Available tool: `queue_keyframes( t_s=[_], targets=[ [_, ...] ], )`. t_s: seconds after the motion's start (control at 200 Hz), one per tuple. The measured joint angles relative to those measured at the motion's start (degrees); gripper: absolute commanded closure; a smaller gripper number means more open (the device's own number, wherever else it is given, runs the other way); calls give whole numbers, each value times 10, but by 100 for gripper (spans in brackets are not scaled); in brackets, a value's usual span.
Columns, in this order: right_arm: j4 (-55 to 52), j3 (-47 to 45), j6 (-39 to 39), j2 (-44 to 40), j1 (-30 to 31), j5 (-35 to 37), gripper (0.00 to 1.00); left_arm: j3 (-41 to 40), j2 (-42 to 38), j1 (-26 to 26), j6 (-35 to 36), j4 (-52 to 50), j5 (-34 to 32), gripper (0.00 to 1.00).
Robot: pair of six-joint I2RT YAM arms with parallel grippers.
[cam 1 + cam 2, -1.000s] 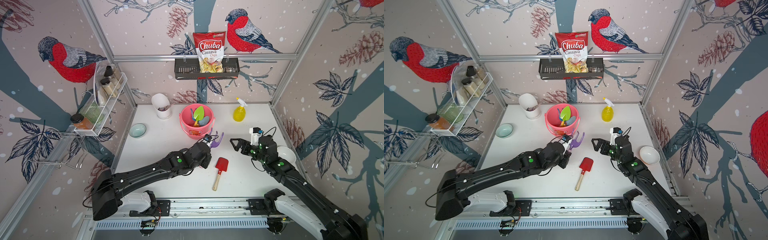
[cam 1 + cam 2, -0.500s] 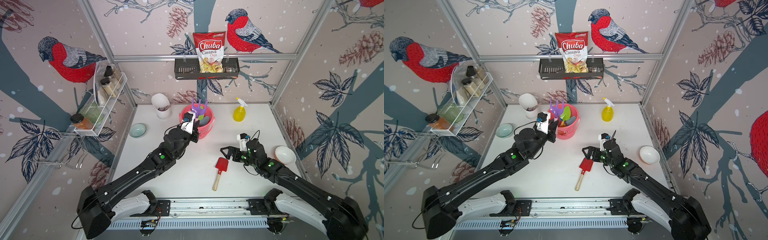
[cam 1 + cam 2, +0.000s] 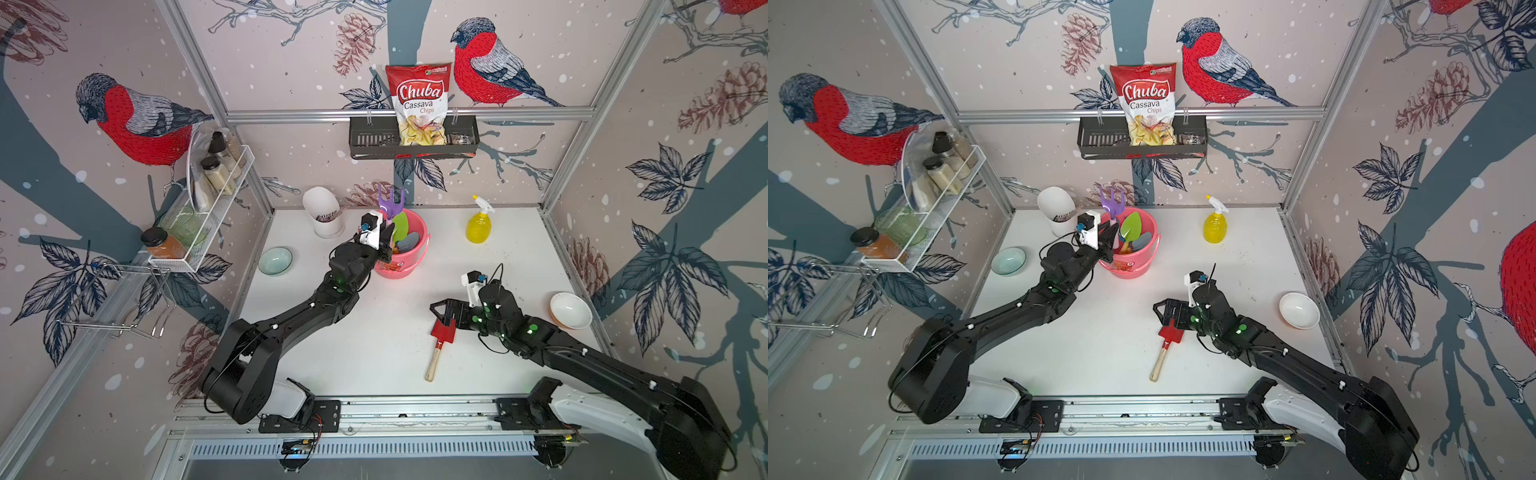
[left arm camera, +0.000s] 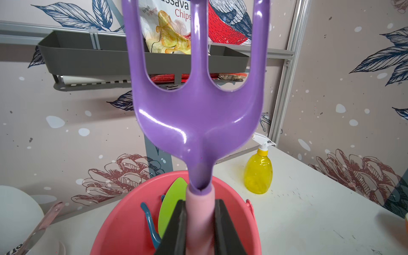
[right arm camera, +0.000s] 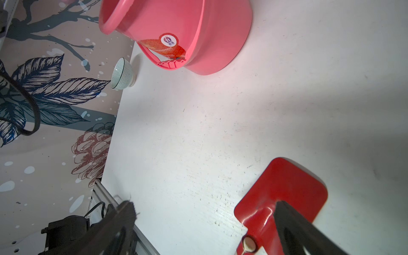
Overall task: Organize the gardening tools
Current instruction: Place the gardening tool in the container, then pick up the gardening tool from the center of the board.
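Note:
My left gripper [image 4: 199, 205] is shut on the pink handle of the purple fork [image 4: 198, 114], held upright with its tines up over the near rim of the pink bucket [image 4: 231, 187]. Both top views show the purple fork [image 3: 390, 203] [image 3: 1112, 201] above the bucket [image 3: 399, 266]. Inside stand the green spade [image 4: 174, 198] and a blue tool [image 4: 152, 223]. The red square shovel [image 3: 442, 332] lies flat mid-table, its wooden handle toward the front. My right gripper [image 3: 442, 313] [image 5: 204, 205] hangs open just above it, one finger over the red blade [image 5: 280, 194].
A yellow spray bottle [image 3: 478, 224] stands at the back right and a white cup [image 3: 324, 212] at the back left. A teal bowl [image 3: 275, 260] sits left, a white bowl [image 3: 570, 309] right. A wire rack [image 3: 199, 232] and a black shelf [image 3: 413, 137] hang on the walls.
My left gripper has carried the purple fork up from mid-table to the bucket. My right gripper has swung left and down onto the red shovel's blade, staying open.

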Motion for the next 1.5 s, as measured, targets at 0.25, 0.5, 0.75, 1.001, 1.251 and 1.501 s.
queue_keyframes(
  t_s=[0.25, 0.5, 0.75, 1.001, 1.251, 1.501],
  targets=[
    [-8, 13, 9, 17, 15, 1, 0, 13, 94, 22, -2, 74, 28, 100],
    [-30, 26, 9, 28, 22, 3, 0, 25, 148, 26, -5, 113, 30, 100],
    [-80, 49, 14, 60, 59, 16, 0, 16, 166, 26, -4, 150, 29, 54],
    [-139, 68, 61, 98, 125, 32, 0, -12, 152, 26, -15, 176, 23, 6],
    [-192, 92, 148, 90, 187, 59, 0, -58, 77, 23, -18, 190, 10, 2],
    [-255, 150, 207, 164, 217, 92, 0, -105, -36, -36, -17, 136, -33, 2]
  ],
)
